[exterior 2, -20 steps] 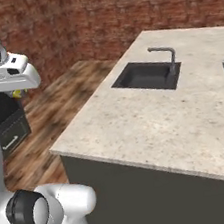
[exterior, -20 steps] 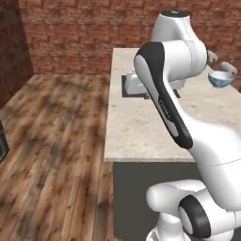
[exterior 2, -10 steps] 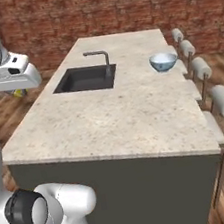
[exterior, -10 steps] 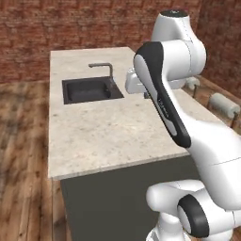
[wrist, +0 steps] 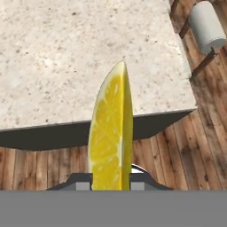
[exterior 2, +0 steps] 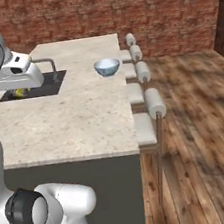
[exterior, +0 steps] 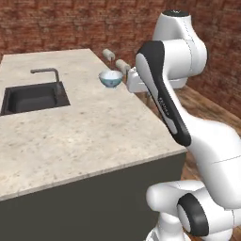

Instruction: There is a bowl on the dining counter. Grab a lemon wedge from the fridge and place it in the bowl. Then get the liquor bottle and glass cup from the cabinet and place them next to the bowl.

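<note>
My gripper (wrist: pixel 111 179) is shut on a yellow lemon wedge (wrist: pixel 111 128), held upright between the fingers over the near edge of the dining counter (wrist: pixel 66 53). From the right base view the gripper (exterior 2: pixel 20 91) hangs above the counter's left side with the lemon wedge (exterior 2: pixel 19 92) under the hand. The pale blue bowl (exterior: pixel 111 78) (exterior 2: pixel 107 66) stands upright near the counter's far right edge, well apart from the gripper. The liquor bottle, glass cup, fridge and cabinet are out of view.
A dark sink (exterior: pixel 33 96) with a faucet (exterior: pixel 49 75) is set into the counter (exterior: pixel 94 136) on the left. Several white stools (exterior 2: pixel 146 86) (wrist: pixel 207 26) line the counter's right side. Wooden floor and a brick wall lie beyond.
The whole picture has shifted as the base turned to the right, and the bowl and stools are now further left. The lemon wedge stays in the gripper.
</note>
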